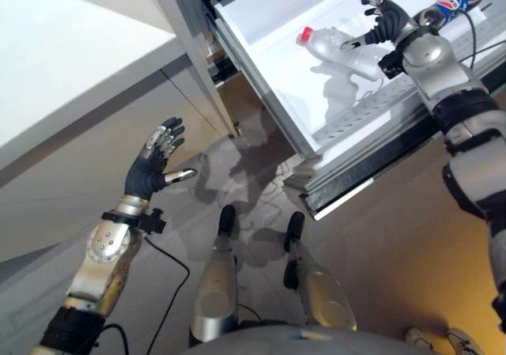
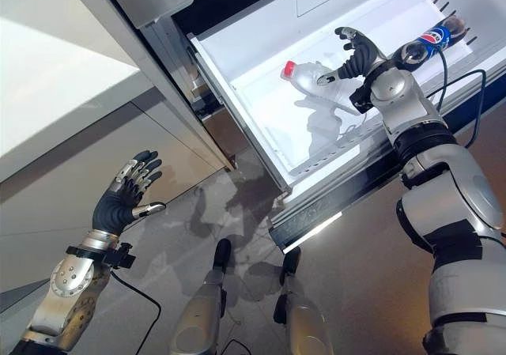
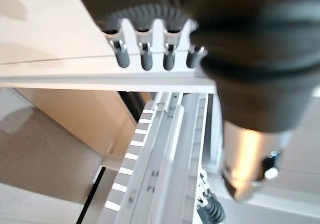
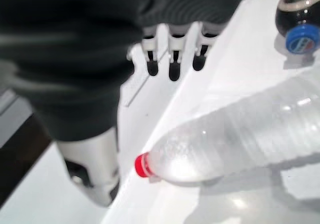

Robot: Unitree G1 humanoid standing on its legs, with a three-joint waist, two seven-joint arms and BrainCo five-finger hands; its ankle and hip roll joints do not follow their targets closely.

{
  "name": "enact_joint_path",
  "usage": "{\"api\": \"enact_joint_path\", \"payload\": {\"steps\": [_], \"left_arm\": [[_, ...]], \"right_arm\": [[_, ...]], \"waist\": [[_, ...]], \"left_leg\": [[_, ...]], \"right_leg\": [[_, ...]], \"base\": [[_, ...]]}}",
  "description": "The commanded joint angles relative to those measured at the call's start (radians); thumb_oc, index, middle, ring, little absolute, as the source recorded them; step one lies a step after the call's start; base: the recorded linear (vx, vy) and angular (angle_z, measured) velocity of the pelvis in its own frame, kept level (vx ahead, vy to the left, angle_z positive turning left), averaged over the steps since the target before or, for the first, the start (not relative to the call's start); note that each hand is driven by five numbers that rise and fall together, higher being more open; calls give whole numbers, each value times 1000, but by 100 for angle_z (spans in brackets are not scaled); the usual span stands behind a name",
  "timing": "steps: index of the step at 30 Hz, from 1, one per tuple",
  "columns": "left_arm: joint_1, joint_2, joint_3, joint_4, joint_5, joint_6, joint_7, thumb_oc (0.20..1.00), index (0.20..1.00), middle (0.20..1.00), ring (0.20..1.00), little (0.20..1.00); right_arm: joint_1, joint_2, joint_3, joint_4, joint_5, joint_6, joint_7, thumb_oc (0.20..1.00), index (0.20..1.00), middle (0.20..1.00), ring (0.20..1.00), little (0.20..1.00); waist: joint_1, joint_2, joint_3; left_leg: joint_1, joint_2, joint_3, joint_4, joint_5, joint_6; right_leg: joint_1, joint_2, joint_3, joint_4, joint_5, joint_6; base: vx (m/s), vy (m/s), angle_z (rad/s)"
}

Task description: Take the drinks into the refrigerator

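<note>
A clear plastic bottle point(image 1: 332, 47) with a red cap lies on its side in the white pulled-out refrigerator drawer point(image 1: 265, 94). My right hand point(image 1: 385, 19) hovers open just over the bottle's body, with its thumb close to the bottle and the fingers point(image 4: 172, 59) straight and apart from it. A dark cola bottle point(image 1: 452, 1) with a blue label and cap lies at the drawer's far right corner, behind my right wrist. My left hand point(image 1: 150, 169) is raised open over the floor at the left, holding nothing.
The drawer's front edge and metal rails point(image 1: 371, 161) jut out over the grey floor. A white countertop lies at the left, above beige cabinet fronts. A person's light shoes point(image 1: 435, 341) show at the lower right.
</note>
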Motion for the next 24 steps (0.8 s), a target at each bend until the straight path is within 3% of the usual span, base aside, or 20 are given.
{"api": "enact_joint_path", "payload": {"steps": [1, 7, 11, 14, 17, 21, 24], "left_arm": [[26, 35, 86, -121, 7, -37, -17, 1000, 1000, 1000, 1000, 1000], [14, 47, 87, -104, -2, -29, -37, 1000, 1000, 1000, 1000, 1000], [8, 44, 95, -69, -10, -23, -56, 1000, 1000, 1000, 1000, 1000], [44, 15, 129, -52, 11, -16, -59, 1000, 1000, 1000, 1000, 1000], [92, -18, 187, -61, 21, -17, -87, 1000, 1000, 1000, 1000, 1000], [150, -31, 249, -83, 43, -14, -111, 1000, 1000, 1000, 1000, 1000], [178, -50, 264, -101, 53, -19, -123, 1000, 1000, 1000, 1000, 1000]], "right_arm": [[-44, 14, 38, -39, 27, -33, -12, 1000, 1000, 1000, 1000, 1000], [-48, -43, 39, -123, 51, -36, -2, 1000, 1000, 1000, 1000, 1000], [-6, -286, 22, -475, 150, -82, 19, 1000, 1000, 1000, 1000, 1000], [211, -502, -145, -762, 185, -125, 39, 1000, 1000, 1000, 1000, 1000], [575, -618, -441, -929, 113, -171, 44, 1000, 1000, 1000, 1000, 1000], [1198, -540, -926, -1073, -20, -182, 76, 1000, 1000, 1000, 1000, 1000], [1440, -387, -1070, -1100, -66, -188, 92, 1000, 1000, 1000, 1000, 1000]], "waist": [[-13, -52, 4], [-13, -60, -32], [-39, -79, -85], [-68, -79, -123], [-110, -66, -160], [-139, -75, -193], [-141, -71, -212]], "left_leg": [[30, -72, 12, -13, -24, 86], [51, -76, 11, 0, -39, 86], [99, -88, 25, 42, -84, 88], [123, -93, 42, 69, -111, 93], [135, -99, 62, 83, -129, 101], [154, -103, 80, 90, -152, 114], [172, -102, 90, 76, -157, 122]], "right_leg": [[-50, -5, 16, 163, -134, 23], [-19, -10, 12, 159, -138, 22], [52, -14, 21, 152, -145, 25], [94, -16, 31, 135, -144, 32], [110, -21, 44, 125, -139, 41], [125, -21, 66, 127, -144, 48], [131, -22, 77, 119, -143, 54]], "base": [[0, 0, 0], [6, 3, 0], [83, 30, 4], [84, 63, 4], [73, 79, -4], [75, 53, -27], [52, 32, -26]]}}
